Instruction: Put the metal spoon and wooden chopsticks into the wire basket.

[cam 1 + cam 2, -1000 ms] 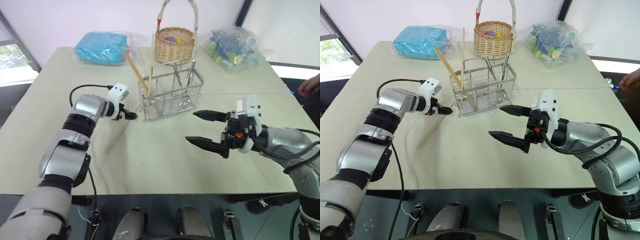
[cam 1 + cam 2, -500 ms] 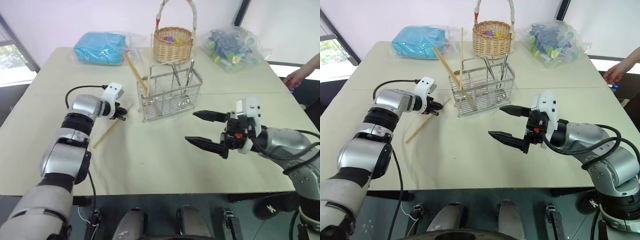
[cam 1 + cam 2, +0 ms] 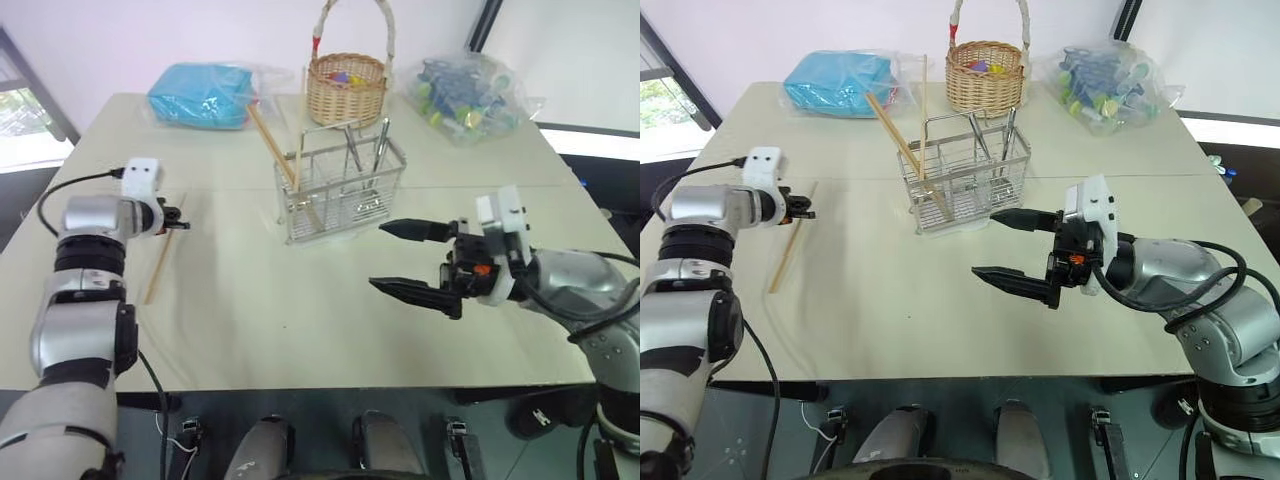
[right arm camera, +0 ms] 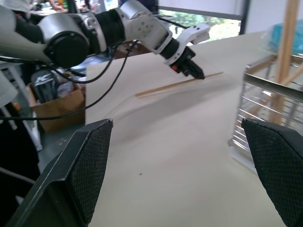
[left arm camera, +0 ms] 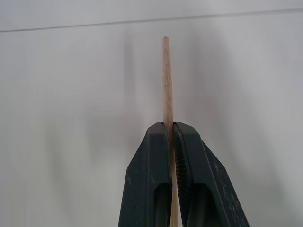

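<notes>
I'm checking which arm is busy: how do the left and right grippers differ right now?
The left gripper is shut on a wooden chopstick; the right gripper is open and holds nothing. The left gripper is off to the table's left side, away from the wire basket; the right gripper hovers just in front of the basket. Both have two black fingers.

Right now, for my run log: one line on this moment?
left gripper: shut on wooden chopstick | right gripper: open, empty | wire basket: holds three chopsticks
</notes>
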Controlling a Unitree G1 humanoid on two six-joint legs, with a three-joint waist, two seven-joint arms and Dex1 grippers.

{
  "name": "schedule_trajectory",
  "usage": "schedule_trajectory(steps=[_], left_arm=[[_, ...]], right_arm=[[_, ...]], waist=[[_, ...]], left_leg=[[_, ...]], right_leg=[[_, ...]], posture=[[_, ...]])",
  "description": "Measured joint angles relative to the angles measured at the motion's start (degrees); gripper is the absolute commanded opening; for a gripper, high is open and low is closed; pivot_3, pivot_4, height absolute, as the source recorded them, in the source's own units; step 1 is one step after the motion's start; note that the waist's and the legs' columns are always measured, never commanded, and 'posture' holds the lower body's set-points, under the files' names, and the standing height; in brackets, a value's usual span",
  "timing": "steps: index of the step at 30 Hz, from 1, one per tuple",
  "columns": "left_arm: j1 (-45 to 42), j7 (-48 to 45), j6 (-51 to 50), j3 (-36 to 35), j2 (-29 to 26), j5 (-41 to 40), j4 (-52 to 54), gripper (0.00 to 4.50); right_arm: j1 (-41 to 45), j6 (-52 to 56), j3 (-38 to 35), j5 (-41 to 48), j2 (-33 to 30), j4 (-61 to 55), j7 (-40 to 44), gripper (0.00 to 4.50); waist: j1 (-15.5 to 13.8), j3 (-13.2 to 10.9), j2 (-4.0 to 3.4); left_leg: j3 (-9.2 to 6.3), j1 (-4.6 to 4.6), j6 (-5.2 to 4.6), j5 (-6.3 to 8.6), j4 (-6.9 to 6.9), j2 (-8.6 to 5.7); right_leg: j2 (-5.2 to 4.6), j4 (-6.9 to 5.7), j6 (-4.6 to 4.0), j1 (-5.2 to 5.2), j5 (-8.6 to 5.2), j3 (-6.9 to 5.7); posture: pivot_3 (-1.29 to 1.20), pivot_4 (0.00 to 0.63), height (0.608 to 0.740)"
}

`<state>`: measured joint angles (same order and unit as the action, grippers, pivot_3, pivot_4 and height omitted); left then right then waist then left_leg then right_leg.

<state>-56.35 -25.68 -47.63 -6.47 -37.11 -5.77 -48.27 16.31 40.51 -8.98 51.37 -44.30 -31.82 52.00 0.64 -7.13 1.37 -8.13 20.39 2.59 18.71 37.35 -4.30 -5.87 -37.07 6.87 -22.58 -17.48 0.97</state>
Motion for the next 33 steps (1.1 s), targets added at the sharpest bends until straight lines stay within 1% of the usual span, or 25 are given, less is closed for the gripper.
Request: schedule_trajectory(steps=[7, 12, 15, 18, 22, 25, 29, 33], left_arm=[[2.8, 5.5, -0.7, -8.7, -1.2, -3.4, 8.5, 0.03], [2.7, 10.0, 2.1, -16.4, -0.6, -7.3, 17.1, 0.03], [1.4, 11.9, 2.0, -20.4, 0.9, -10.8, 22.0, 0.03], [-0.3, 12.1, 1.5, -22.8, 2.5, -14.9, 25.8, 0.03], [-4.1, 11.9, 1.0, -24.3, 3.7, -20.0, 30.5, 0.03], [-8.1, 12.2, 1.1, -27.9, 7.1, -26.3, 32.8, 0.03], [-11.9, 11.3, 4.2, -27.9, 11.7, -31.9, 37.1, 0.03], [-11.8, 9.7, 7.6, -23.2, 16.2, -32.2, 37.9, 0.03]], right_arm=[[2.8, 0.1, 0.6, 0.8, 0.7, 1.9, 0.2, 4.5], [3.4, 0.3, 0.6, 1.5, 1.0, 2.4, -0.4, 4.5], [3.4, 0.3, 0.6, 1.7, 1.0, 2.6, -0.4, 4.5], [3.4, 0.4, 0.5, 1.9, 1.0, 3.0, -0.9, 4.5], [3.8, 0.9, -0.3, 3.0, 0.9, 3.3, -1.9, 4.5], [3.7, 1.0, -0.8, 3.1, 0.9, 3.3, -2.7, 4.5], [2.9, 1.4, -1.0, 3.5, 0.9, 3.1, -4.1, 4.5], [1.7, 1.6, -1.2, 4.0, 1.0, 2.3, -6.0, 4.5]], waist=[[0.1, 0.0, 0.01], [0.1, 0.0, 0.03], [0.0, 0.0, 0.04], [0.1, 0.0, 0.07], [0.1, 0.0, 0.07], [0.1, 0.0, 0.09], [0.0, 0.0, 0.1], [0.0, 0.0, 0.1]], left_leg=[[0.0, 0.02, 0.01, 0.0, -0.01, 0.03], [0.0, 0.03, 0.01, 0.0, -0.01, 0.02], [0.0, 0.02, 0.01, 0.0, 0.01, 0.02], [0.0, 0.04, 0.01, 0.0, 0.01, 0.02], [0.01, 0.01, 0.01, -0.01, 0.0, 0.02], [0.02, 0.02, 0.02, -0.01, 0.02, 0.03], [0.03, 0.0, 0.02, -0.01, 0.02, 0.02], [0.04, -0.02, 0.02, -0.01, 0.04, 0.02]], right_leg=[[-0.01, -0.01, 0.01, -0.05, 0.0, 0.0], [-0.04, -0.01, 0.01, -0.06, 0.01, 0.0], [-0.04, 0.0, 0.01, -0.03, 0.01, 0.0], [-0.04, 0.0, 0.01, -0.04, 0.01, 0.0], [-0.04, 0.0, 0.01, -0.04, 0.01, 0.0], [-0.04, 0.01, 0.02, -0.02, 0.01, 0.0], [-0.05, 0.04, 0.02, 0.01, 0.01, 0.0], [-0.03, 0.05, 0.02, 0.06, 0.02, 0.0]], posture=[[0.0, 0.15, 0.74], [0.0, 0.15, 0.74], [0.0, 0.15, 0.74], [0.0, 0.15, 0.74], [0.0, 0.15, 0.74], [0.0, 0.15, 0.74], [0.0, 0.15, 0.74], [0.0, 0.15, 0.74]])
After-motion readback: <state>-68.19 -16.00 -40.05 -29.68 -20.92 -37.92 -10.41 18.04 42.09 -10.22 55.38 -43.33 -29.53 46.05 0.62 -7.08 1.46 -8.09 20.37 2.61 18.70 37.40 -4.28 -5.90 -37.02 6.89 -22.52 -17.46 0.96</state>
